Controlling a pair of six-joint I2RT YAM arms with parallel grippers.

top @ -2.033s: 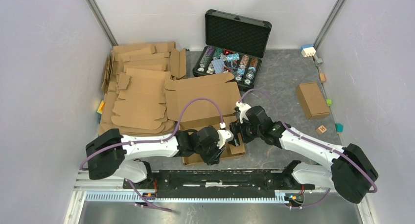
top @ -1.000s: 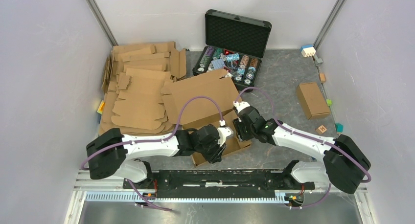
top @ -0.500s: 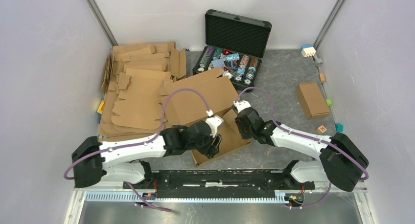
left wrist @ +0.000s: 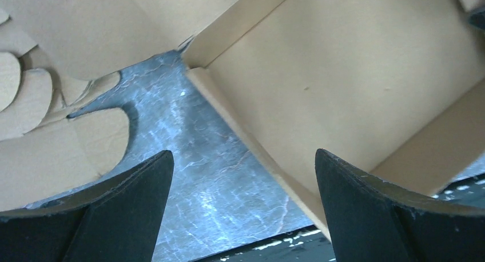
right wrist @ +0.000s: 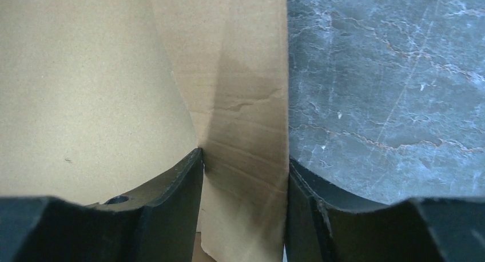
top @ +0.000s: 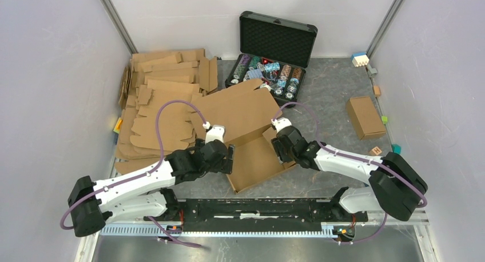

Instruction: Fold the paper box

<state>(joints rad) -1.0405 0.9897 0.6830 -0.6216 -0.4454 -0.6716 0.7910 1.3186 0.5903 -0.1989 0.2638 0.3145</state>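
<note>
The left gripper (left wrist: 243,159) hangs wide apart and empty over the left wall of the box (left wrist: 343,79), whose floor lies between the hands, while the right gripper (right wrist: 243,159) pinches its right wall.

The left tool (top: 227,158) has opened and pulled left off the paper box (top: 257,162).

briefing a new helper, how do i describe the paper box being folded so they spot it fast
Find the open black case at the back of the table; the paper box lies in front of it. Unlike the flat sheets stacked to its left and the small closed box at the right, it is a shallow open tray with raised walls and a wide lid flap behind.
</note>
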